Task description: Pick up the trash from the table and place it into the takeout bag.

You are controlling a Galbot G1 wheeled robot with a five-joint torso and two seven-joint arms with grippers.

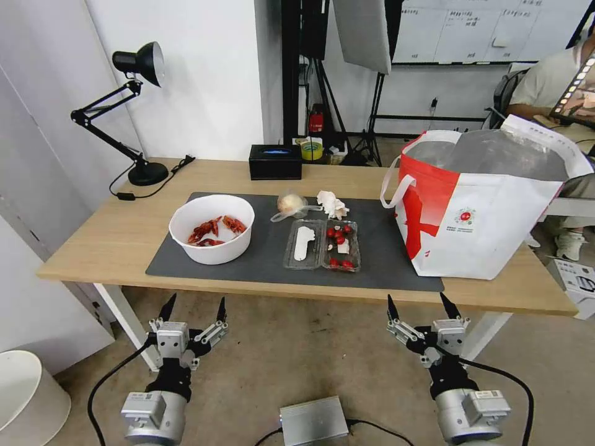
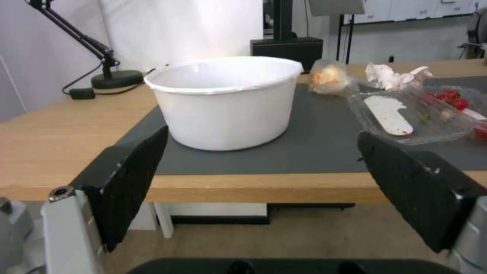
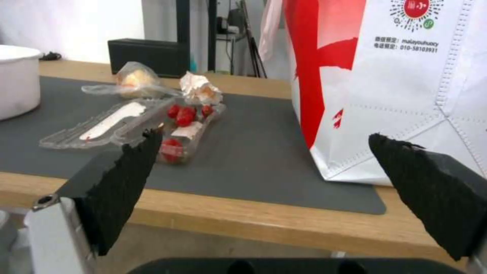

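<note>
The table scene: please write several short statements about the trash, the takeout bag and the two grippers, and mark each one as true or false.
1. The white bowl holds red crayfish shells. True.
2. The takeout bag lies flat on its side. False: it stands upright on the table, open at the top.
3. The left gripper is shut on the bowl. False: it is open and empty, in front of the table edge.
4. The clamshell tray lies opened on the dark mat, between bowl and bag. True.
5. The crumpled tissue is already inside the bag. False: it lies on the mat, beside the wrapped lump.
6. The right gripper is open and holds nothing. True.
</note>
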